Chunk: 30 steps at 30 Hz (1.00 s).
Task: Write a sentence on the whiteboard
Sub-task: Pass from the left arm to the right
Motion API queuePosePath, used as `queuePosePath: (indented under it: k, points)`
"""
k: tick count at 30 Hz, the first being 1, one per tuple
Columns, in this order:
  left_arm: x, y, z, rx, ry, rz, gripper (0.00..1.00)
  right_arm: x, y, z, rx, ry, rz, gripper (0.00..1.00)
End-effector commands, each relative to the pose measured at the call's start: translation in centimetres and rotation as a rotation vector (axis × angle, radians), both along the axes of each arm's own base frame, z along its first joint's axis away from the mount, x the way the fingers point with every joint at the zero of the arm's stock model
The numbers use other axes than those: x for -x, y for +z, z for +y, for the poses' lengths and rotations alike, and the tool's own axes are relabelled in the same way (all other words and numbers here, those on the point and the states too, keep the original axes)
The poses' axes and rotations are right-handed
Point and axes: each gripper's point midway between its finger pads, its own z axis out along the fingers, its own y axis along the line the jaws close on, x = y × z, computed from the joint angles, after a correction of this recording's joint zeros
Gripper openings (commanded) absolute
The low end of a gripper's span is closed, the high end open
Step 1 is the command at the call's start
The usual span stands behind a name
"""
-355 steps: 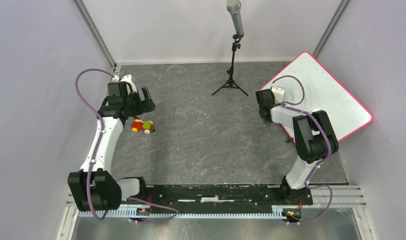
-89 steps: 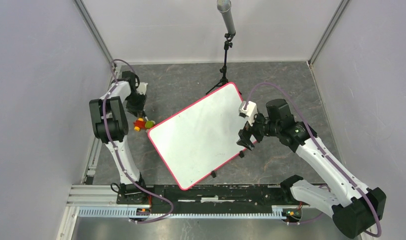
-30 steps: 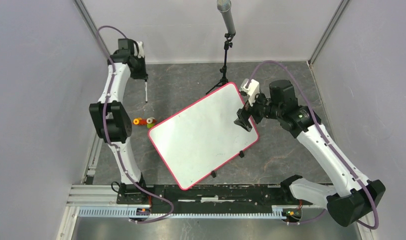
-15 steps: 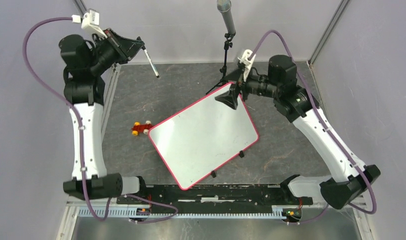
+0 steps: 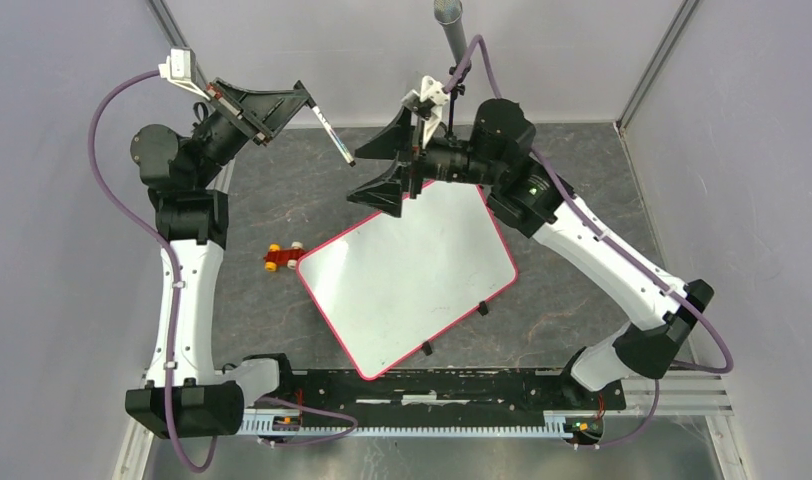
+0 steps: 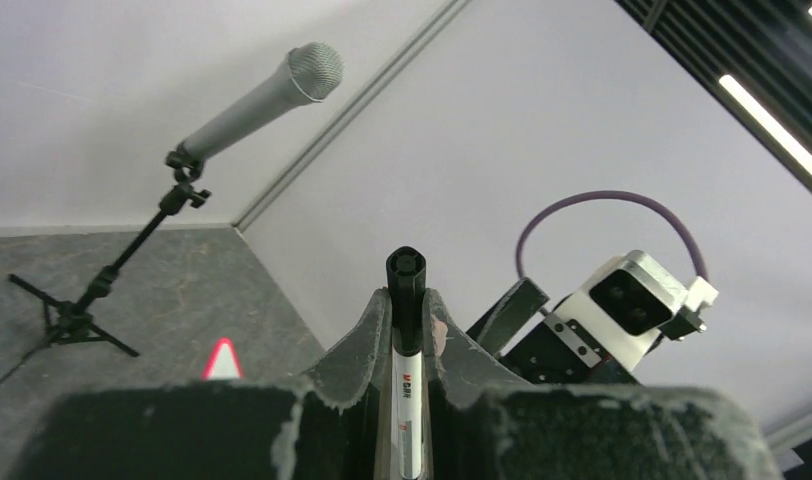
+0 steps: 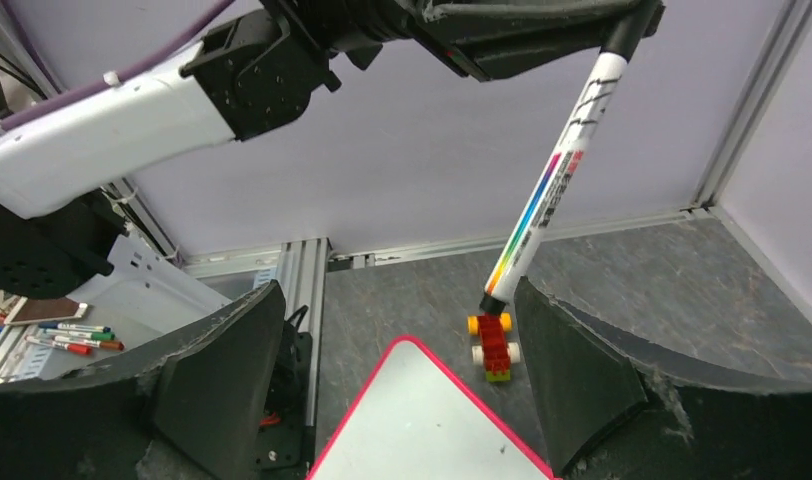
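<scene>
The whiteboard (image 5: 412,280), white with a pink-red rim, lies flat and turned at an angle in the middle of the table. Its face is bare white; the sentence is out of view. My left gripper (image 5: 300,98) is raised at the back left, shut on a capped marker (image 5: 334,138) that points toward the right arm. In the left wrist view the marker (image 6: 406,330) sits clamped between the fingers. My right gripper (image 5: 370,170) hangs open in the air just right of the marker's end. From the right wrist the marker (image 7: 557,175) ends beside the right fingertip (image 7: 542,310), just above the toy car.
A small red toy car (image 5: 282,257) stands just left of the board's left corner, toy car (image 7: 494,345). A microphone on a tripod (image 5: 449,40) stands at the back centre. Two black clips (image 5: 482,308) sit on the board's near edge. Loose markers (image 7: 67,335) lie off the table.
Both arms have lifted. The left gripper swung the marker rightward and outward; the right gripper left the board's far corner and moved left, up to the marker's end, jaws narrowing slightly.
</scene>
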Motion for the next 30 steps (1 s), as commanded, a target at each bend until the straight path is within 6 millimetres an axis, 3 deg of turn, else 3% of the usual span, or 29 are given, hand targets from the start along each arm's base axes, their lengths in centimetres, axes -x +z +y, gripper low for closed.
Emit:
queuePosePath:
  k: [1, 6, 10, 12, 14, 17, 19, 22, 24, 26, 30]
  points:
    - [4.4, 3.3, -1.2, 0.084, -0.108, -0.095, 0.03, -0.3, 3.8, 0.9, -0.095, -0.046, -0.034, 0.90]
    - [5.3, 3.0, -1.6, 0.095, -0.131, -0.085, 0.02, -1.3, 4.2, 1.5, -0.117, -0.103, -0.013, 0.84]
    - [5.7, 2.6, -1.8, 0.105, -0.143, -0.080, 0.02, -2.5, 4.3, 2.0, -0.125, -0.154, 0.027, 0.67]
    - [5.7, 2.4, -1.8, 0.103, -0.143, -0.078, 0.02, -2.1, 4.4, 2.2, -0.131, -0.132, 0.030, 0.51]
    - [5.7, 2.1, -1.8, 0.101, -0.139, -0.075, 0.02, -1.7, 4.3, 2.2, -0.130, -0.110, 0.024, 0.25]
    - [5.8, 2.0, -1.8, 0.091, -0.133, -0.078, 0.02, -1.4, 3.6, 2.1, -0.102, -0.102, 0.009, 0.01]
    - [5.6, 1.5, -2.0, 0.066, -0.136, -0.061, 0.04, -1.2, 2.8, 1.6, -0.069, -0.105, -0.016, 0.00]
    - [6.2, -0.3, -2.8, -0.105, -0.186, -0.057, 0.48, -1.3, 1.2, 0.3, 0.005, -0.110, -0.063, 0.00]
    - [6.1, -2.3, -2.6, -0.260, -0.162, -0.034, 0.67, -1.8, 0.0, -1.4, 0.061, -0.131, -0.102, 0.00]
    - [6.1, -4.4, -2.3, -0.389, -0.162, 0.003, 0.79, -2.5, -1.6, -3.3, 0.133, -0.155, -0.158, 0.00]
    - [7.1, -7.0, -2.8, -0.496, -0.313, 0.030, 0.81, -1.6, -5.2, -5.7, 0.295, -0.072, -0.282, 0.00]
